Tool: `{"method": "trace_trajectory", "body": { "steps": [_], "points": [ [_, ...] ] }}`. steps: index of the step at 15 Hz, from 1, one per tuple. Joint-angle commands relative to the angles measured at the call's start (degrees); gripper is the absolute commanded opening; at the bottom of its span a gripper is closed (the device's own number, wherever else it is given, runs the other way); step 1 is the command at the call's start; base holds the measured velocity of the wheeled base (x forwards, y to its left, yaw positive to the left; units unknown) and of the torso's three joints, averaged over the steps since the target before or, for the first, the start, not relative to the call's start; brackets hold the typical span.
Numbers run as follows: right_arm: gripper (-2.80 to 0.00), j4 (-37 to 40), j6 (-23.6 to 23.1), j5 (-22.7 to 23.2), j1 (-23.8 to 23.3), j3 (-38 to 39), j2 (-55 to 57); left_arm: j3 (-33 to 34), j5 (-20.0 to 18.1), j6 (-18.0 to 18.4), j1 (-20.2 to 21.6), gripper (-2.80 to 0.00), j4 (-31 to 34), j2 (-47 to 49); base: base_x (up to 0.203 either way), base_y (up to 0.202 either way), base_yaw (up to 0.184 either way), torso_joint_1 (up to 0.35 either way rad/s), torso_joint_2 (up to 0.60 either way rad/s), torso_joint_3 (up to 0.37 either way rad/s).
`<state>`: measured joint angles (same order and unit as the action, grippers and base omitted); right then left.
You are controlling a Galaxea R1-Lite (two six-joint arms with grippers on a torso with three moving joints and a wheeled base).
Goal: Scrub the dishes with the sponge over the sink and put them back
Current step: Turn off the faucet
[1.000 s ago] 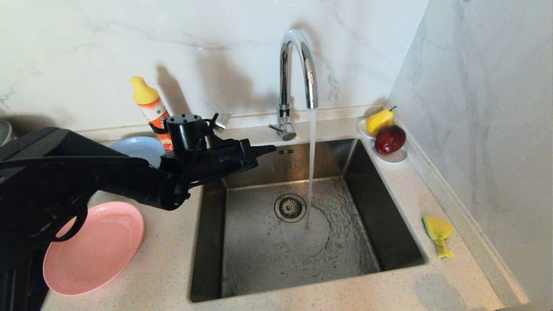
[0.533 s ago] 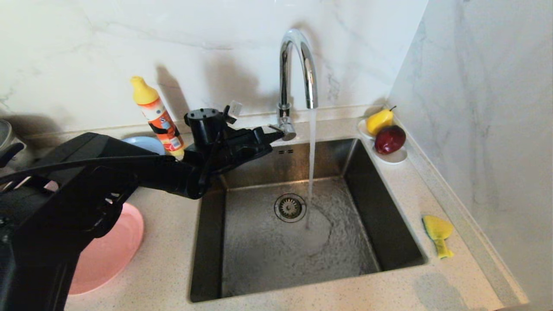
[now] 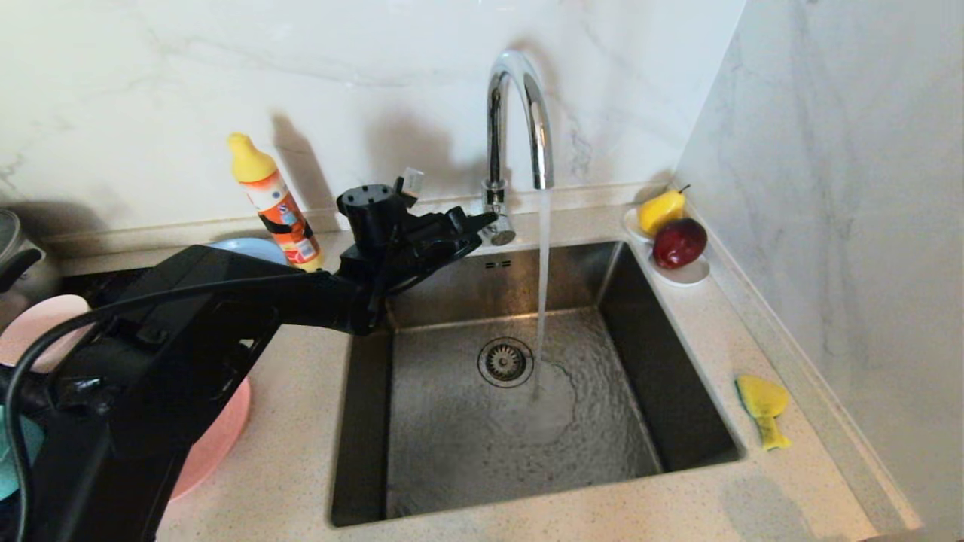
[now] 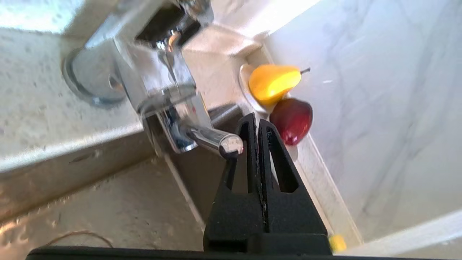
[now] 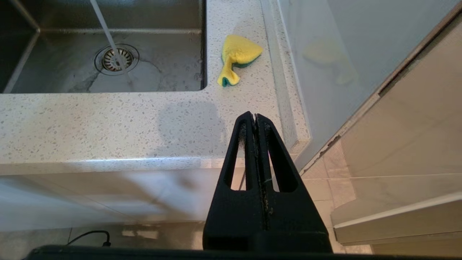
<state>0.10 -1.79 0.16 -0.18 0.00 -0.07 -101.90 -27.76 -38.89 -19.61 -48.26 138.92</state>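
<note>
Water runs from the chrome faucet into the steel sink. My left gripper is shut and empty at the sink's back edge. Its tip is right beside the faucet's lever; I cannot tell if they touch. The yellow sponge lies bent on the counter right of the sink. My left arm hides most of the pink plate and the grey-blue plate. A pale pink bowl and a teal bowl peek out at far left. My right gripper hangs shut above the counter's front edge.
A yellow-capped soap bottle stands behind the left arm. A small white dish with a pear and a red apple sits at the sink's back right corner. A marble wall runs close along the right. A steel pot shows at far left.
My left arm has reached further back and right. The shut gripper went from the sink's back left corner to the faucet lever. The arm now covers more of the pink plate.
</note>
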Motion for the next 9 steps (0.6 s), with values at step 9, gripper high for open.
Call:
{"method": "trace_trajectory", "body": {
  "steps": [9],
  "points": [
    [-2.80, 0.0, -0.1, 0.0, 0.0, 0.0, 0.1, -5.6, 2.4, -0.6, 1.3, -2.80, 0.7, 3.4, 0.000, 0.000, 0.000, 0.000, 0.00, 0.000]
  ]
}}
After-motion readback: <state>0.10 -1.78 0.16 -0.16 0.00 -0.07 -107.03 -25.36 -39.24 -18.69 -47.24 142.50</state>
